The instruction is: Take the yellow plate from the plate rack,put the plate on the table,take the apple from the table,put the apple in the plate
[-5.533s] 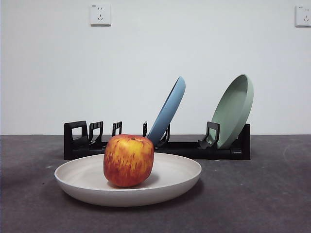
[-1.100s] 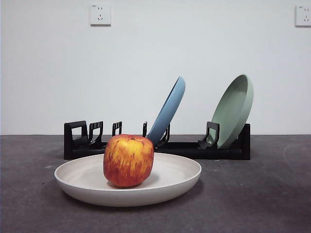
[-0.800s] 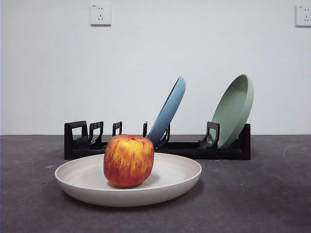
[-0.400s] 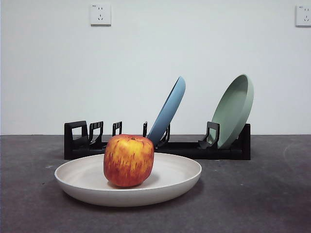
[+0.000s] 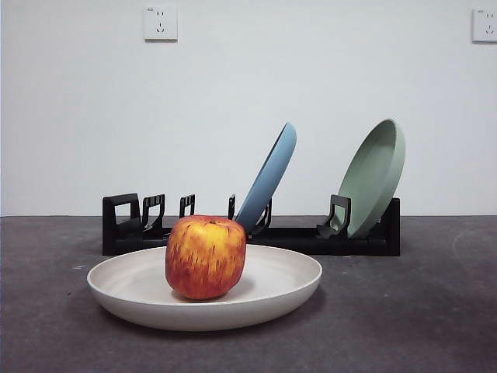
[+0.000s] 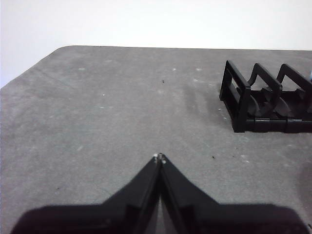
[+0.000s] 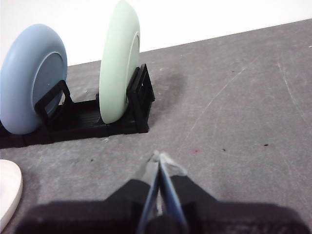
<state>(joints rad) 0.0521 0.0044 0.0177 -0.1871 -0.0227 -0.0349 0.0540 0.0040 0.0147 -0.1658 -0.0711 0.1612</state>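
Apple sat in the yellow plate at lower centre of the front view, ahead of the plate rack, so little could go wrong barring a bump. Left wrist view: left gripper, jaws pressed together, low centre over bare table. Right wrist view: right gripper, likewise closed and empty, low centre; any swing toward the plate edge at lower left could jostle it.

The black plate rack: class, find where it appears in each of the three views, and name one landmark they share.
Front view: the long black plate rack spans the middle, behind the cream plate.
Left wrist view: its looped end sits at the right edge.
Right wrist view: its other end holds the sage-green plate.
Shared landmark: the dark grey table.
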